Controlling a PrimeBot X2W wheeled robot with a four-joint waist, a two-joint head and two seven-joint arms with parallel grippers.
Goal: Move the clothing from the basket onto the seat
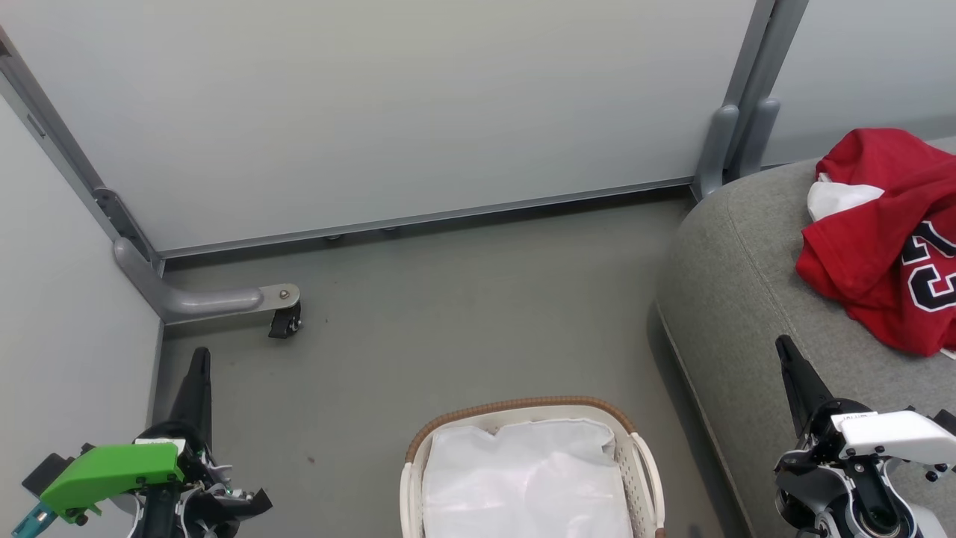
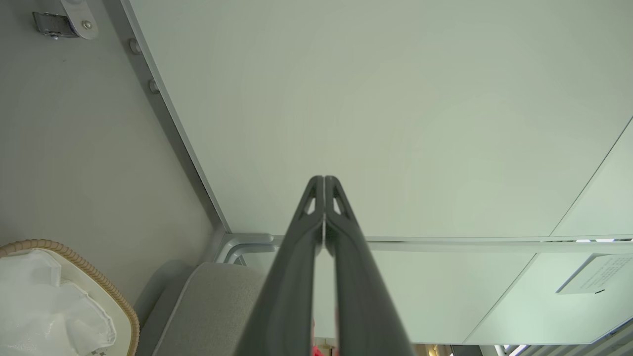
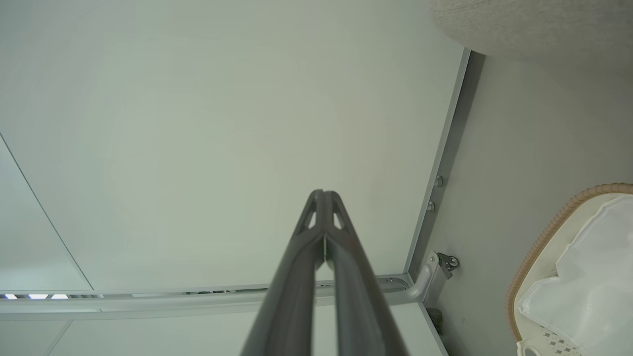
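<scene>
1. My left gripper, two long dark fingers, is clenched on nothing above the grey floor.
2. The small oval white plastic basket with a brown woven-look rim stands on the floor and contains a plain white liner sheet.
3. My right gripper is clenched and empty, near the left edge of the large light grey upholstered seat.
4. The bright red fabric clothing with black-and-white numbers lies crumpled on the seat, near its far edge.

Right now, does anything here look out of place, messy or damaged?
Nothing looks damaged or spilled. The red clothing lies in a crumpled heap on the grey seat, unfolded, running past the picture's right edge. The basket stands upright on the floor with its white liner inside.
</scene>
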